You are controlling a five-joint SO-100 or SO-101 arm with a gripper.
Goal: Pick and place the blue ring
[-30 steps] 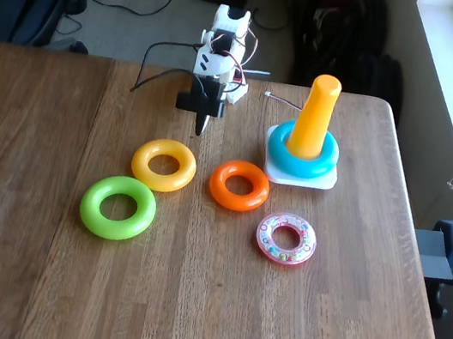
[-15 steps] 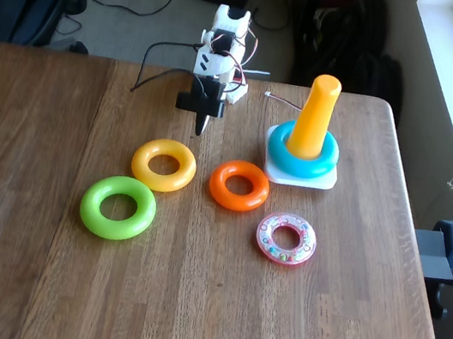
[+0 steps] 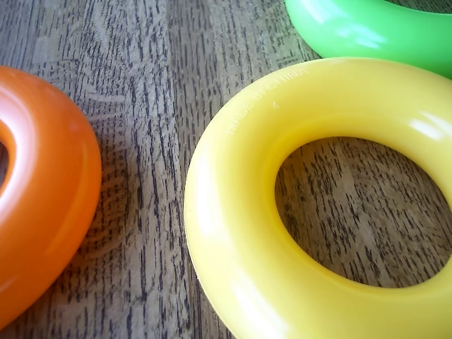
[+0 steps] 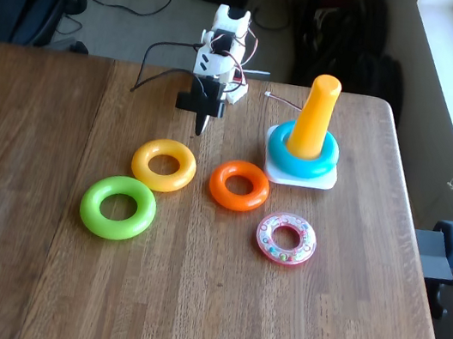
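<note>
pincer (image 4: 203, 127) hangs shut and empty behind the yellow ring (image 4: 164, 164); blue ring (image 4: 302, 155) already sits on the peg (image 4: 315, 116), but the task is not done.

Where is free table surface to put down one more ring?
The near table below the green ring and pink ring is bare, as is the left side. Crowded: the middle, around the yellow ring, orange ring and blue ring.
</note>
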